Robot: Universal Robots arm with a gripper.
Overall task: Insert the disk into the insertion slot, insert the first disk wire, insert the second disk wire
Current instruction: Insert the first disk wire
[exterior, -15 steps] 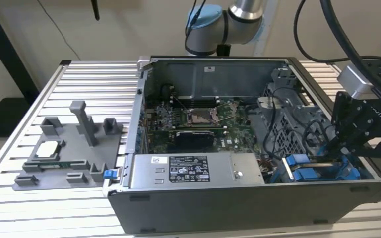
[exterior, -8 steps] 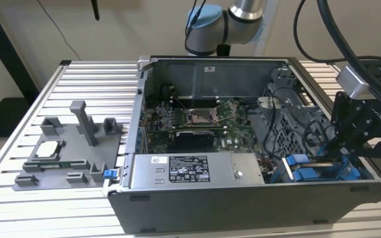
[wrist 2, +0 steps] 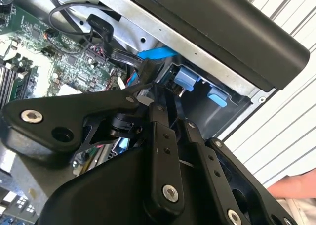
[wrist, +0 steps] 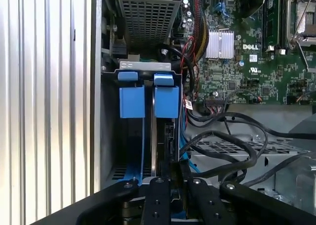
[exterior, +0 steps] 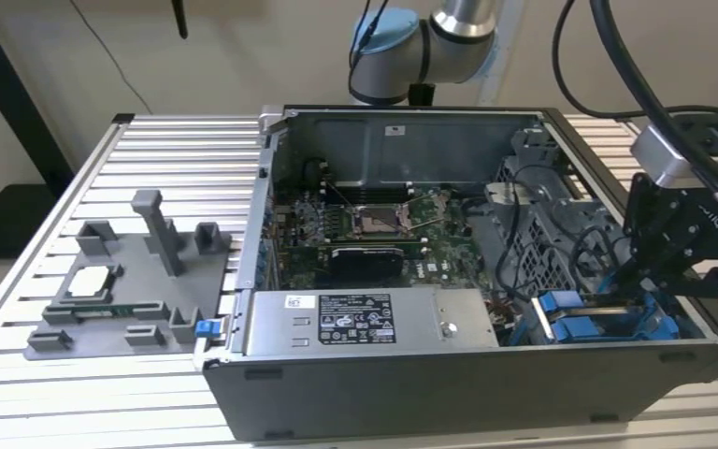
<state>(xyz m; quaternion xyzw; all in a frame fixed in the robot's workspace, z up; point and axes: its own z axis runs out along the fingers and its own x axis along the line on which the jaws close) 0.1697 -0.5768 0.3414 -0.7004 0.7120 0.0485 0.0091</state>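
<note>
Flat silver hard drive (wrist: 166,102) in bright blue plastic carrier, edge-on in the grey perforated metal cage's bay (wrist: 144,65), just beside a second blue-tabbed carrier (wrist: 132,101). Black pincer (wrist: 170,168) at its untabbed end; cannot tell whether clamped. Press squarely along the guides, clear of black cables (wrist: 232,136).

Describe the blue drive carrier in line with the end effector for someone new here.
Find the open computer case on the slatted table; in its nearer corner at the exterior view's right sit two blue tabs side by side. The carrier is the one beside the black cables and circuit board, not its neighbour against the case's outer wall.
</note>
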